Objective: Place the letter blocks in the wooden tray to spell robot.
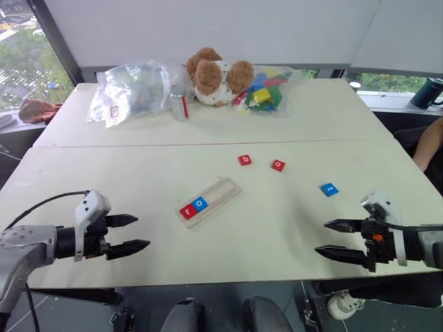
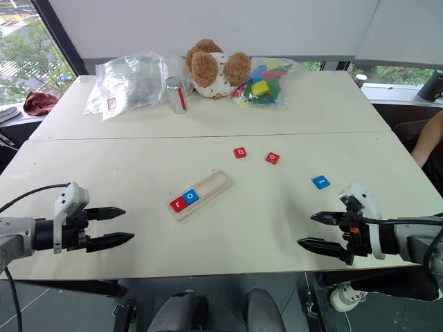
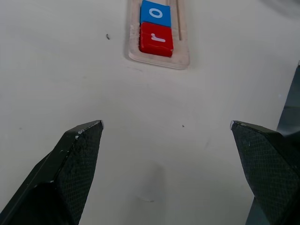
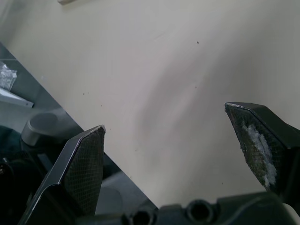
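The wooden tray [image 1: 220, 196] lies slanted at the table's middle. At its near left end sit a red "r" block [image 1: 187, 210] and a blue "o" block [image 1: 200, 203], also seen as the red block [image 3: 156, 39] and blue block [image 3: 156, 12] in the left wrist view. Beyond the tray lie a red "b" block [image 1: 244, 160] and a red "o" block [image 1: 277, 165]; a blue "t" block [image 1: 329, 189] lies to the right. My left gripper [image 1: 131, 234] hovers open at the near left. Near the right front edge my right gripper [image 1: 331, 239] is open and empty.
Along the table's far side are a clear plastic bag [image 1: 131, 90], a small tin [image 1: 180, 104], a teddy bear [image 1: 216, 75] and a bag of coloured toy blocks [image 1: 266, 90]. A person's arm [image 1: 430, 144] shows at the right edge.
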Robot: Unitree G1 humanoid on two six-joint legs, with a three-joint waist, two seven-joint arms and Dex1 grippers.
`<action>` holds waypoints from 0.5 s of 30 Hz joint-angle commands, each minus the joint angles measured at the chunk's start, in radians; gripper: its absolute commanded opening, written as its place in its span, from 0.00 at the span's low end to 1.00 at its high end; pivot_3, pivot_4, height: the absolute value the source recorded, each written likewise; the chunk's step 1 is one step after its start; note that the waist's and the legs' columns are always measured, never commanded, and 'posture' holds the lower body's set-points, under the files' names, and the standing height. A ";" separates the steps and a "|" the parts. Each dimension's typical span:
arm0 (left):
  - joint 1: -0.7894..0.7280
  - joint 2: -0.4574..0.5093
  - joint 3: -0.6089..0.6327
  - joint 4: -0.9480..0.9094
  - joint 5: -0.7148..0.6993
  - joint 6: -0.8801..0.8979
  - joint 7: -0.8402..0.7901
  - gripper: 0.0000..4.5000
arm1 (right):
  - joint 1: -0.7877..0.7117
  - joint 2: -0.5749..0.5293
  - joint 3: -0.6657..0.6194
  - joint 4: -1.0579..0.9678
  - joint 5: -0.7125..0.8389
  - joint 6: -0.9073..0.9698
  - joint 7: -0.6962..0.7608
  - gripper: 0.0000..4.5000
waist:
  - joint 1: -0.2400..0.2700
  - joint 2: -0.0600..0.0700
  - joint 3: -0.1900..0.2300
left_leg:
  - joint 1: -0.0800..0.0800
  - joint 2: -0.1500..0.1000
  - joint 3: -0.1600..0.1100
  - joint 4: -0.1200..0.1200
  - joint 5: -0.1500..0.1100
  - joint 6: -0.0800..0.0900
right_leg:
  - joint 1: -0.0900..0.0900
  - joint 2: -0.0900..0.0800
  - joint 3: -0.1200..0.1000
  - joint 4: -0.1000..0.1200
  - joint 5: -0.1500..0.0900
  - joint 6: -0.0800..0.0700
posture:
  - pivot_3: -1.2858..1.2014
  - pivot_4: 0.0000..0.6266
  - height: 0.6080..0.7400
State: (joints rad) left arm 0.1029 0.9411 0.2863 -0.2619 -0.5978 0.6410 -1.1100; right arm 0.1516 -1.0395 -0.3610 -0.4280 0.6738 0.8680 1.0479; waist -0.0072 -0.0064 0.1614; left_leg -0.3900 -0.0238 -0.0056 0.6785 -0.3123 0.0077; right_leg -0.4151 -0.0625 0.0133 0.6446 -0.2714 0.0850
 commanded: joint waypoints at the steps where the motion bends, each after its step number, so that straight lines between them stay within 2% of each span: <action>1: -0.017 -0.004 0.012 0.002 0.015 -0.031 0.015 1.00 | -0.021 0.006 -0.008 -0.013 0.011 -0.005 -0.013 0.99 | 0.000 0.000 0.000 | 0.000 0.000 0.000 0.000 0.000 0.000 | 0.000 0.000 0.000 0.000 0.000 0.000 | 0.52 0.24 1.00; 15: -0.023 -0.021 0.032 0.003 0.004 -0.018 0.051 1.00 | -0.090 0.010 0.058 0.035 -0.020 -0.040 -0.032 0.99 | -0.001 0.000 0.000 | -0.001 0.000 0.000 0.000 0.000 0.000 | -0.001 0.000 0.000 0.000 0.001 0.001 | 0.52 0.24 1.00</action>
State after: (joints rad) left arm 0.0850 0.9178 0.2895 -0.2514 -0.5800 0.6240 -1.0608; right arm 0.0758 -1.0386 -0.2918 -0.3968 0.6576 0.8439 1.0212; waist -0.0083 -0.0064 0.1614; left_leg -0.3908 -0.0239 -0.0055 0.6785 -0.3123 0.0077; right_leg -0.4162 -0.0625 0.0134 0.6446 -0.2708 0.0859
